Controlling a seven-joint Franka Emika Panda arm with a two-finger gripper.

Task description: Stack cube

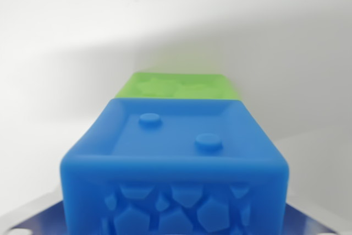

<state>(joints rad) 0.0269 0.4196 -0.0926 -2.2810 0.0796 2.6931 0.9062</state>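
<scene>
A blue cube fills the lower middle of the wrist view, very close to the camera. Its recessed face has two round studs and its lower face a pebble pattern. A green cube shows just beyond its far edge, mostly hidden by it, and the two look flush where they meet. Grey parts of my gripper appear in both lower corners. One finger lies against the blue cube's left side, the other finger against its right side. The gripper looks shut on the blue cube.
A plain white surface lies all around the cubes, with a soft shadow behind the green cube.
</scene>
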